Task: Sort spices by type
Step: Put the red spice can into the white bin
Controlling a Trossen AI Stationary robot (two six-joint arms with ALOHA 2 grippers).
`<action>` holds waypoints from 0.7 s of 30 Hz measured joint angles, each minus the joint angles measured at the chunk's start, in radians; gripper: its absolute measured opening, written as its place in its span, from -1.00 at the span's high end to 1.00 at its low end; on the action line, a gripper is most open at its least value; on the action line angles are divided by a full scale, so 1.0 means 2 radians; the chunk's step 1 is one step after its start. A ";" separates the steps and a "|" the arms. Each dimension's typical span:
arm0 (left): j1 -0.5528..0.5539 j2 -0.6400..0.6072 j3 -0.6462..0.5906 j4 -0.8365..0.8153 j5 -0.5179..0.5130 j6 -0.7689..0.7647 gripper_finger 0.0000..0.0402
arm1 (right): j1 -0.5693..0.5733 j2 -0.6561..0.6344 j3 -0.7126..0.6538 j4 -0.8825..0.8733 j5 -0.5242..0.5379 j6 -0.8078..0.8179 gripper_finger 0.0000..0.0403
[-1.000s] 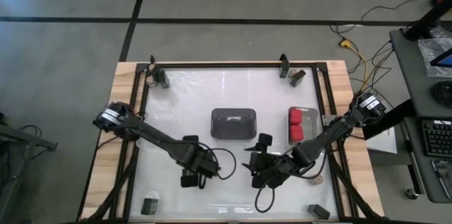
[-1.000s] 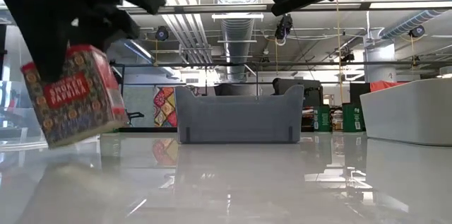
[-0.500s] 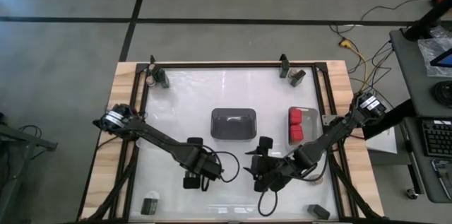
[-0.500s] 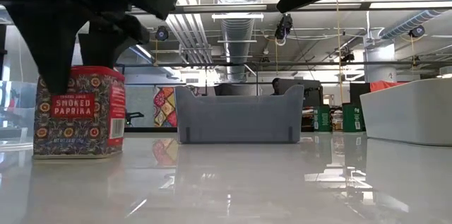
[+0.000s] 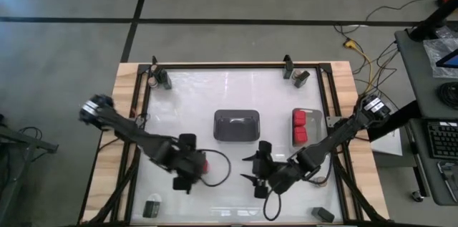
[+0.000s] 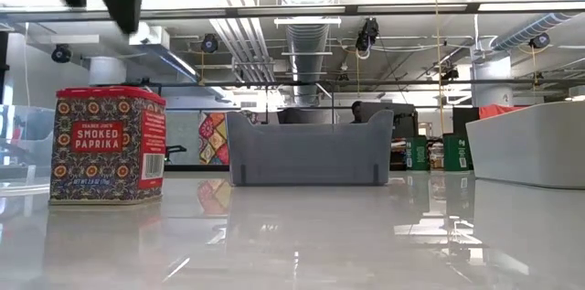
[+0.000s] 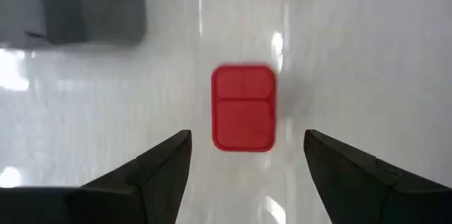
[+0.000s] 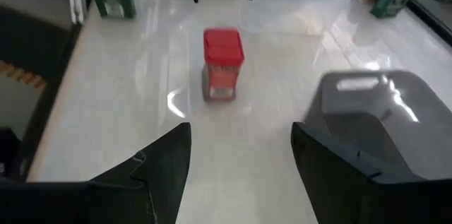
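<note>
A red tin (image 6: 108,146) is seen standing upright on the glossy white tabletop (image 5: 236,91), left of centre and towards the front edge. It is a squarish block with rounded corners: the lid is plain red with a crease across it, and the sides are printed with a dark floral pattern and the words "SMOKED PAPRIKA". A faint reflection of it is thrown on the shiny surface.

The left gripper (image 7: 244,174) is held directly above the tin, pointing straight down, clear of it. Its jaws are spread wide, well beyond the width of the lid, and nothing is held between them. The left arm is stretched in from the tabletop's left edge, bent at the elbow.

The right gripper (image 8: 240,164) is held above the tabletop just right of centre, aimed across at the tin; its jaws are parted and empty. Its arm is reached in from the right edge.

A dark grey plastic bin (image 5: 237,124) with rounded corners is set at the centre. Two more red tins (image 5: 299,126) lie side by side in a light grey bin (image 5: 312,111) to the right. Dark blocks (image 5: 152,208) are placed near the corners.
</note>
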 joint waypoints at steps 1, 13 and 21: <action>-0.008 -0.021 -0.013 0.016 -0.010 -0.009 -0.29 | -0.004 0.009 0.000 0.019 0.000 -0.005 -0.16; -0.115 -0.234 -0.207 0.210 -0.158 -0.101 -0.29 | -0.043 0.115 0.102 0.095 -0.031 -0.064 -0.54; -0.125 -0.277 -0.329 0.408 -0.202 -0.021 -0.29 | -0.066 0.198 0.225 0.018 -0.065 -0.085 -0.71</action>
